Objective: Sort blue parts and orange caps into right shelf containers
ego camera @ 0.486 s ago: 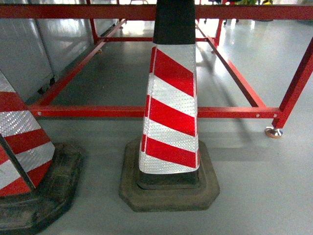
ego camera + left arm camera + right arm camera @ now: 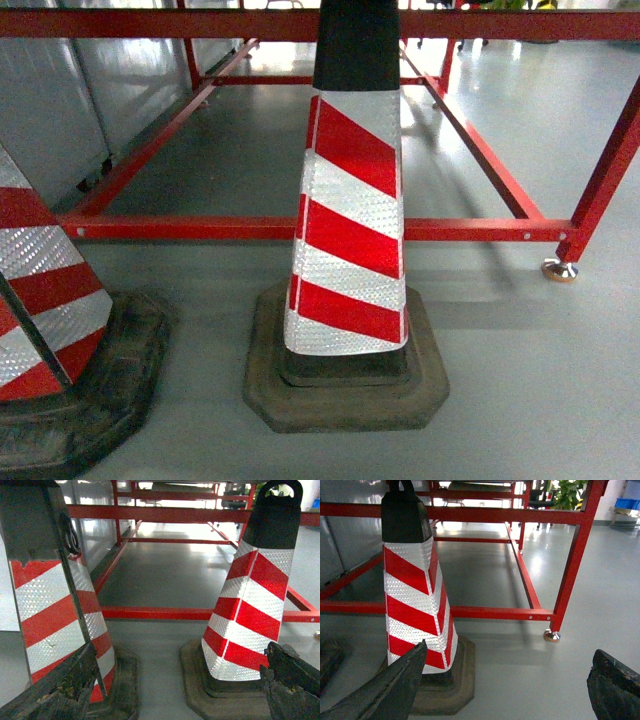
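Observation:
No blue parts or orange caps show in any view. A small bright blue shape (image 2: 625, 503) sits far off at the back right in the right wrist view, too small to tell whether it is one of the right shelf containers. My left gripper (image 2: 177, 682) is open, its dark worn fingers (image 2: 60, 690) wide apart over bare grey floor between two traffic cones. My right gripper (image 2: 507, 682) is open too, with nothing between its fingers (image 2: 615, 687). Neither gripper shows in the head view.
A red-and-white striped traffic cone (image 2: 350, 215) on a black rubber base stands directly ahead, and a second cone (image 2: 45, 330) is at the left edge. Behind them runs a low red steel frame (image 2: 200, 228) with a metal foot (image 2: 560, 269). Grey panels (image 2: 60, 90) line the left.

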Available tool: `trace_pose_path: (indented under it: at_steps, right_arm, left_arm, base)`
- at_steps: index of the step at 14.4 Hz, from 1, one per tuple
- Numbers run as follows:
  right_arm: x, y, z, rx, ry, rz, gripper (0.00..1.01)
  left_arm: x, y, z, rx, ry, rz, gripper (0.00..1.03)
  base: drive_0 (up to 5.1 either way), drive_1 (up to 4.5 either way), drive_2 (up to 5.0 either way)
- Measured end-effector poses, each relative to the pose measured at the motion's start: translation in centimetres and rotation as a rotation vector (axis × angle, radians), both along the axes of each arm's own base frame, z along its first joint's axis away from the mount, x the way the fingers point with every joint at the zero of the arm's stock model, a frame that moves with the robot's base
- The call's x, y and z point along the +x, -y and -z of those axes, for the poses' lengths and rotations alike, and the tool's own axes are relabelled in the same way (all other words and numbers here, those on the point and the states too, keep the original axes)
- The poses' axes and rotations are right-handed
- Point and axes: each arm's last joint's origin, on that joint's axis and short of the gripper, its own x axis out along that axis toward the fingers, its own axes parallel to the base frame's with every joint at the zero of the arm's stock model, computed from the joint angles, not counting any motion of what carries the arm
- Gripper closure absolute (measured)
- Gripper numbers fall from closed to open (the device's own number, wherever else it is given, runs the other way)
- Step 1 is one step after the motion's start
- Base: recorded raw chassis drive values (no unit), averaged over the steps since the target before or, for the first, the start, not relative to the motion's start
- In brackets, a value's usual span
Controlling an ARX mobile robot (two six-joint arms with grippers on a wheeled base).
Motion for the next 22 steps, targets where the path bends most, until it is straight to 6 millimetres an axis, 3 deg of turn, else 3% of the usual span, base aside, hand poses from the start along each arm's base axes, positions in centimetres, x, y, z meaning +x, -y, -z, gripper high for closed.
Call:
trace_pose_path:
  at_steps: [22]
  right_arm:
    - [0.0, 0.0, 0.0, 0.002, 0.0, 0.0, 0.03]
  left_arm:
    - [0.0, 0.0, 0.01, 0.002, -0.001, 0.002, 0.05]
  base:
    - [0.0, 0.0, 0.0]
